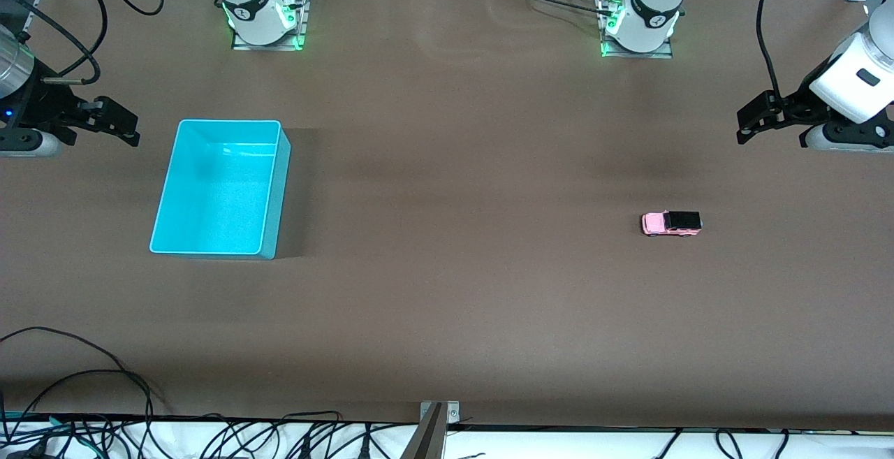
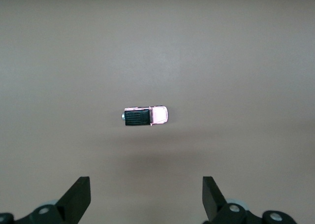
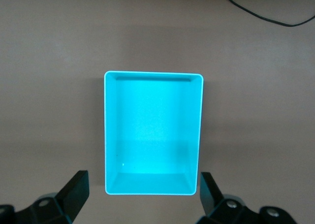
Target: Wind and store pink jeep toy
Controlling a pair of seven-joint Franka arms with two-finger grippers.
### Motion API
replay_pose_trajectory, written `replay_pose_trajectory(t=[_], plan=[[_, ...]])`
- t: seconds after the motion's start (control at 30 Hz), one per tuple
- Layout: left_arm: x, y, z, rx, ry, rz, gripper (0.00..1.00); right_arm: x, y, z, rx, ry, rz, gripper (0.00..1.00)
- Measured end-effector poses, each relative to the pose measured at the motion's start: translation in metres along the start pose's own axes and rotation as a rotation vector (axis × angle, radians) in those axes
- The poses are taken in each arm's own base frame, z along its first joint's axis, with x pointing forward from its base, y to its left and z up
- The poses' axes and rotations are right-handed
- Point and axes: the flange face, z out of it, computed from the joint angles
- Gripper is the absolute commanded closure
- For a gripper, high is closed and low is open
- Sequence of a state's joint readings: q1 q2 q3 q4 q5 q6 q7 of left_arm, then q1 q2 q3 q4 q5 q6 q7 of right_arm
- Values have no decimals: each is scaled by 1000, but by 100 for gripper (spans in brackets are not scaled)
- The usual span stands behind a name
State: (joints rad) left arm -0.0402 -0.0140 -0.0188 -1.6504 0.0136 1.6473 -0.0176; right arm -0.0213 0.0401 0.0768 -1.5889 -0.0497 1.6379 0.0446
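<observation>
We see the pink jeep toy resting on the bench, apart from and below our left end effector, whose fingers are spread wide and hold nothing. Our right end effector hangs, also spread and empty, up beside the cyan bin and waits. To grasp well, we should lower the left end effector straight over the jeep, bracket its long sides squarely, and pinch the body so the wheels stay free for winding.
</observation>
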Motion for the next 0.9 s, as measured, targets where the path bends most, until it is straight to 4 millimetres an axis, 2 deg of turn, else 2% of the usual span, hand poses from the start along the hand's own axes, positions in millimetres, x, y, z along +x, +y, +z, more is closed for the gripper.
replay_pose_trajectory(t=[0.9], plan=[[-1,-1,1,0,-14,-2,0,0,0,0,0,-2,1,0]])
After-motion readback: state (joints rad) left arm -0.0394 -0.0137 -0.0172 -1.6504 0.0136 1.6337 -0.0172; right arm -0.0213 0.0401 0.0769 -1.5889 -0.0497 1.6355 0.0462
